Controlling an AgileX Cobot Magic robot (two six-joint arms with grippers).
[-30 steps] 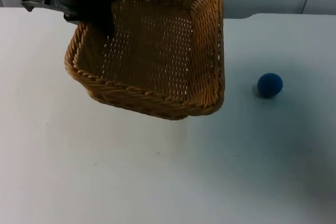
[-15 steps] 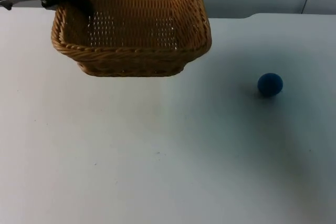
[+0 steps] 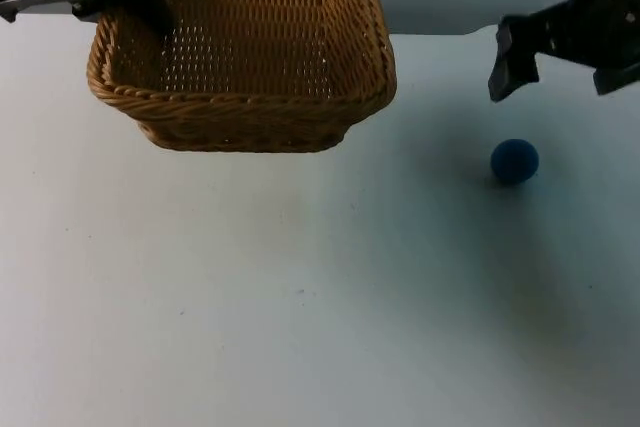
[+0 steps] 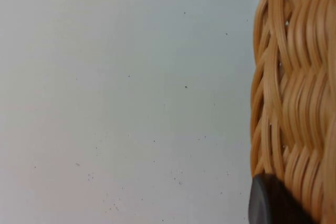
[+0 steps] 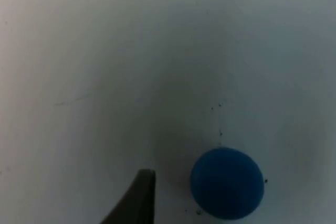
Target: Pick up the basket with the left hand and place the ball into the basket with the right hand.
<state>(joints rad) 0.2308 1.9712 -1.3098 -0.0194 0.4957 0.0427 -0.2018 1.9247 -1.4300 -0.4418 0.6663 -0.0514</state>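
1. The small round blue ball (image 3: 514,161) looks light and likely soft, and it will roll; close on its middle from both sides.
2. The ball sits on the white table top (image 3: 320,327), right of frame centre, matte and plain.
3. The right gripper (image 3: 505,72) hovers just above it in the frame; its fingers are wide open.
4. The left gripper (image 3: 140,7) is clamped on the brown woven wicker basket (image 3: 250,57), upper left.
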